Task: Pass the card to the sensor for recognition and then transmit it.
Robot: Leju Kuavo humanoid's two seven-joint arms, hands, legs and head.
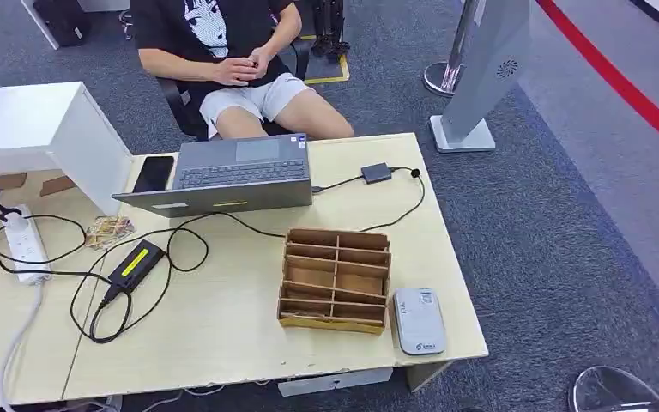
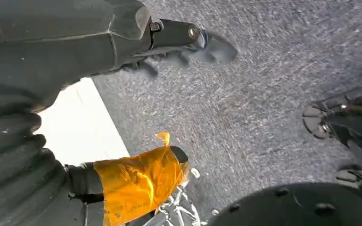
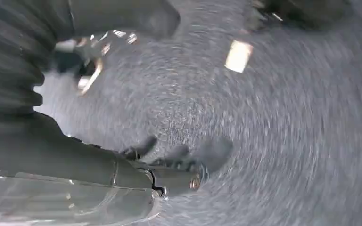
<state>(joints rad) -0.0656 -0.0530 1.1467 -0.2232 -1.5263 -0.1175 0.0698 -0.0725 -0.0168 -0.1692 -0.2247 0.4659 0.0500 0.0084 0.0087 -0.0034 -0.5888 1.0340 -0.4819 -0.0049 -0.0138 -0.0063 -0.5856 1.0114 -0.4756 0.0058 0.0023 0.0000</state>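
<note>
A grey-white card sensor (image 1: 419, 320) lies flat near the table's front right corner. Just left of it stands a brown cardboard divider box (image 1: 335, 279) with several open slots. In the left wrist view my left hand (image 2: 37, 70) hangs over grey carpet, its orange-taped thumb and black fingers spread apart with nothing between them. My right hand (image 3: 52, 155) also hangs over the carpet in the blurred right wrist view, thumb (image 3: 174, 179) stretched out, nothing held.
An open laptop (image 1: 232, 172), a black phone (image 1: 153, 173), a power strip (image 1: 24, 243), a black adapter (image 1: 136, 264) and looping cables cover the wooden table (image 1: 223, 326). A person (image 1: 232, 60) sits behind it. A white box (image 1: 43, 129) stands at the left, a white kiosk base (image 1: 463, 133) on the right carpet.
</note>
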